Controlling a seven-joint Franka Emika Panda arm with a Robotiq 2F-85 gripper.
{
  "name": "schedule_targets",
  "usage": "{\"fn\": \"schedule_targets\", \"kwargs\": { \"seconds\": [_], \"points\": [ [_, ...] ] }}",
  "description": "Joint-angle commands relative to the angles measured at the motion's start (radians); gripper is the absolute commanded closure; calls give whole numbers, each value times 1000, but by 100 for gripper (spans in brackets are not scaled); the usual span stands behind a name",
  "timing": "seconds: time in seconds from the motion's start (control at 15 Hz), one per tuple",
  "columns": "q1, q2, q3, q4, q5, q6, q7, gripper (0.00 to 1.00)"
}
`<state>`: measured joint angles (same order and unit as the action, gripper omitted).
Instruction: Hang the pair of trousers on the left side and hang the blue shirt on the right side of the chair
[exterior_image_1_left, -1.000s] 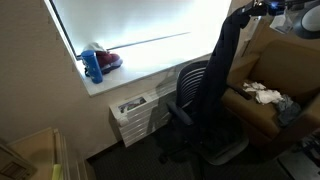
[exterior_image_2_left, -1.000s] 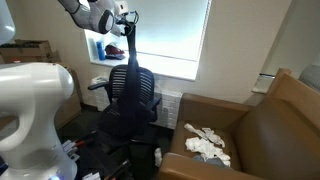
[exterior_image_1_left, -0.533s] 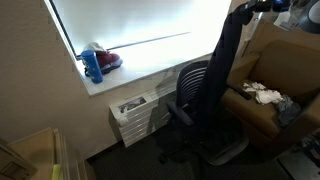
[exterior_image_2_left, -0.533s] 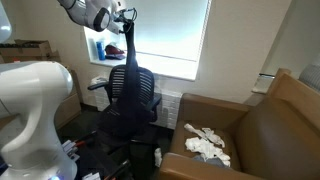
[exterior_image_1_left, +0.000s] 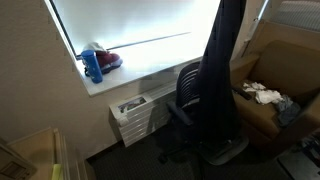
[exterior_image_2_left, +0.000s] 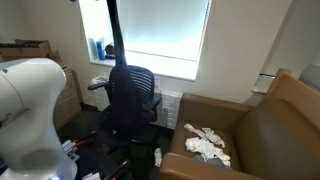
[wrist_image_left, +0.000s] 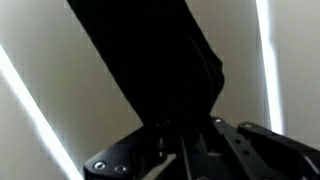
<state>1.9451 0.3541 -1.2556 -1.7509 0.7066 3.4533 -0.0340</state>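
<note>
A long dark pair of trousers (exterior_image_1_left: 222, 60) hangs down from above the top edge in both exterior views (exterior_image_2_left: 114, 40). Its lower end reaches the black office chair (exterior_image_1_left: 188, 92), which also shows in an exterior view (exterior_image_2_left: 140, 88). My gripper is out of view above both exterior views. In the wrist view my gripper (wrist_image_left: 185, 150) is shut on the dark trousers (wrist_image_left: 150, 60), which fill the upper middle of the picture. A bluish-grey cloth (exterior_image_1_left: 288, 108), perhaps the blue shirt, lies on the brown armchair (exterior_image_1_left: 295, 60).
A white crumpled cloth (exterior_image_1_left: 262, 93) lies on the armchair seat (exterior_image_2_left: 207, 143). A blue bottle and a red object (exterior_image_1_left: 105, 64) stand on the windowsill. A white radiator (exterior_image_1_left: 135, 112) sits under the window. My white robot base (exterior_image_2_left: 30, 110) is near the chair.
The arm has risen out of the top of both exterior views, lifting the trousers higher above the chair back.
</note>
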Motion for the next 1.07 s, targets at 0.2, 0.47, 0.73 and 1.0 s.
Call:
{"fn": "schedule_targets", "kwargs": {
  "seconds": [0.2,0.47,0.73,1.0],
  "points": [
    [163,313,-337,147,284,-11,40,97],
    [192,266,-334,131,261,-105,6,97],
    [130,320,-235,88,233,-294,11,97],
    [-1,326,-2,113,238,-441,0,97]
  ]
}}
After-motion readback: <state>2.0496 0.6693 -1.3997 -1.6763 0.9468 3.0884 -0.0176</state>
